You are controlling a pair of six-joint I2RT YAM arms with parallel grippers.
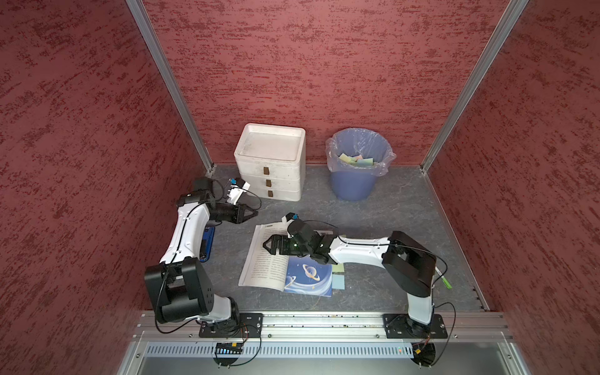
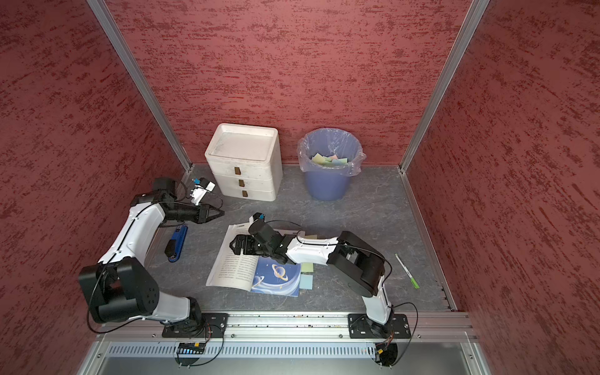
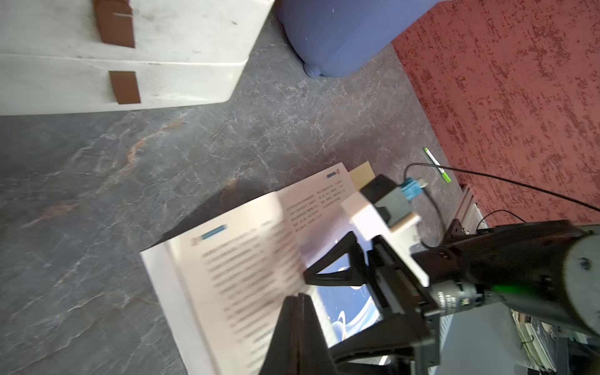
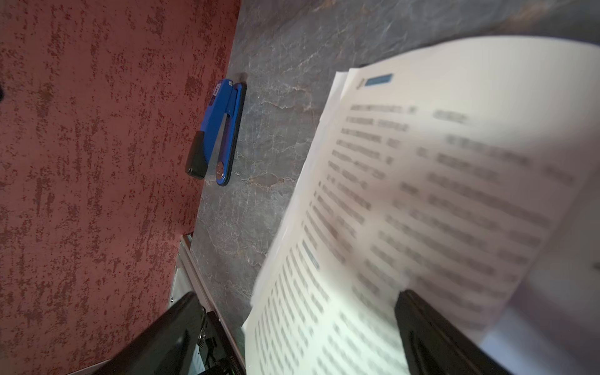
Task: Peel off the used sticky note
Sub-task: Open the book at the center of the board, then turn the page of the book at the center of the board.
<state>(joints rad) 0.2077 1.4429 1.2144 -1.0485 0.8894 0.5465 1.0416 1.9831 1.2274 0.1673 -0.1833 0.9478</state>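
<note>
The right gripper [image 1: 267, 245] hangs low over the open paperback book [image 1: 263, 273] with its white text pages and blue planet picture. Its black jaws are spread wide, and in its wrist view a loose, curling text page [image 4: 422, 194] lies across the gap between them. The pale green square paper sticky note [image 1: 338, 268] and the light blue square paper sticky note [image 1: 338, 281] poke out of the book's edge well behind those fingertips, back beside the forearm. I cannot tell which of them is the used one. The worry, to my eye, is that closing here would pinch and crease or tear a page rather than a note. The left gripper [image 1: 254, 213], jaws pressed together on nothing, hovers clear of the book, ahead of the right fingertips and off to one side. Nothing pins the book, so a tug could drag it along.
</note>
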